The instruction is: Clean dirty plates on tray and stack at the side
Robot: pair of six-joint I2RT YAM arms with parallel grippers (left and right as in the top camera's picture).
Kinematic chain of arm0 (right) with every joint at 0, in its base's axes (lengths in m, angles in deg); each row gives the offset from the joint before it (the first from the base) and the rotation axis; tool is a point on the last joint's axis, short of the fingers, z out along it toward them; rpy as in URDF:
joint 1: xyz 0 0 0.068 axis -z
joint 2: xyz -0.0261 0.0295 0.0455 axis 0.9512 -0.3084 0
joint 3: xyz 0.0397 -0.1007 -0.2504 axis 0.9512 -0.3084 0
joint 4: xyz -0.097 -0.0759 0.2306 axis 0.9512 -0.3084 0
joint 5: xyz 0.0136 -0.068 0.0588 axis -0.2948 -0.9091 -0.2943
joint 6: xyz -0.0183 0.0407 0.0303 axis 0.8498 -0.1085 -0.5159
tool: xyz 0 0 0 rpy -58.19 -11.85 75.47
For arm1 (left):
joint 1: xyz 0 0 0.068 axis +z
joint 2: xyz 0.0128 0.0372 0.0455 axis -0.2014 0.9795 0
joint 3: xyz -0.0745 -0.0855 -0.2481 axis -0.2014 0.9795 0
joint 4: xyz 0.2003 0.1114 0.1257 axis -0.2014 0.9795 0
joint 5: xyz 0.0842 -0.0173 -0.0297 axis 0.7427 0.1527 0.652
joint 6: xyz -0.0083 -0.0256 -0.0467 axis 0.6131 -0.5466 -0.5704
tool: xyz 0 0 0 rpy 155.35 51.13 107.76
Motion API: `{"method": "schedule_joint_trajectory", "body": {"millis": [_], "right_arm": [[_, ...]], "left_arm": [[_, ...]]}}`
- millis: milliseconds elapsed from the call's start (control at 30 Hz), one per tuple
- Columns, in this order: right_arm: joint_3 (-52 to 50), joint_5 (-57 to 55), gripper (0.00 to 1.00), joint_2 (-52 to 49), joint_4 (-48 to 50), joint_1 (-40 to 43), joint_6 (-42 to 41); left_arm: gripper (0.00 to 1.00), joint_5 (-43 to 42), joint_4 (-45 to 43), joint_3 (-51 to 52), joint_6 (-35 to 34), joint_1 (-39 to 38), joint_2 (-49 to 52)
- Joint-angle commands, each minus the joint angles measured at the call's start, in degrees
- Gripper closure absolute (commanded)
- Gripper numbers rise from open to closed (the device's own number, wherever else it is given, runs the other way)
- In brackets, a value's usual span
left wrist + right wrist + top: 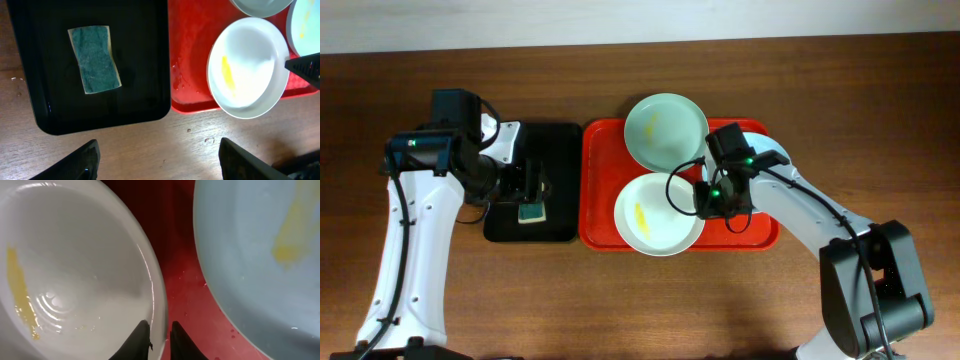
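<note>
Sponge (94, 59) in a black tray (145, 60) on a wooden table (160, 135)
The green sponge lies flat, ahead of the left gripper (157, 142) and off to one side; the black tray's rim and bare wood lie closer.

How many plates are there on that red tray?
3. The mint green plate sits at the red tray's back, the white plate at its front, the pale blue plate on its right, largely hidden under the right arm from overhead.
</note>
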Motion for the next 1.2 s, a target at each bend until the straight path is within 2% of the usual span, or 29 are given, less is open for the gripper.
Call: {"method": "schedule_joint_trajectory", "body": {"millis": [0,167,333,367,433,500,533,600,633,1067,1167], "right_arm": [[-0.8,-1.0,0.84,-0.3,0.4,-0.3,-0.6],[-2.0,-1.2,0.92,-0.3,1.8,-0.3,-1.7],[-2.2,-1.2,0.93,-0.3,2.1,-0.3,-1.7],[-2.2,-1.2,0.92,-0.3,2.1,-0.3,-1.7],[-2.3,-1.2,0.81,-0.3,2.1,-0.3,-1.7],[-2.7,-1.2,0.81,-0.3,2.6,-0.3,-1.7],[-2.9,-1.2,0.83,-0.3,2.8,-0.3,-1.9],[-3.0,-1.2,0.95,-0.3,2.8,-0.3,-3.0],[-3.0,-1.2,0.96,-0.3,2.9,-0.3,-3.0],[-2.9,-1.2,0.96,-0.3,3.4,-0.3,-3.0],[-2.9,-1.2,0.96,-0.3,3.8,-0.3,-3.0]], "left_arm": [[0.26,0.4,0.4,-0.7,-0.4,0.0,0.4],[0.25,0.4,0.4,-0.7,-0.4,0.0,0.4],[0.25,0.4,0.4,-0.7,-0.4,0.0,0.4],[0.25,0.4,0.4,-0.7,-0.4,0.0,0.4],[0.25,0.4,0.4,-0.7,-0.4,0.0,0.4],[0.25,0.4,0.4,-0.7,-0.4,0.0,0.4],[0.25,0.4,0.4,-0.7,-0.4,0.0,0.4],[0.25,0.4,0.4,-0.7,-0.4,0.0,0.4],[0.25,0.4,0.4,-0.7,-0.4,0.0,0.4],[0.25,7.2,-2.5,-0.7,-2.3,-0.2,1.8],[0.33,8.9,-4.3,-0.7,-2.3,-0.8,3.9]]}}
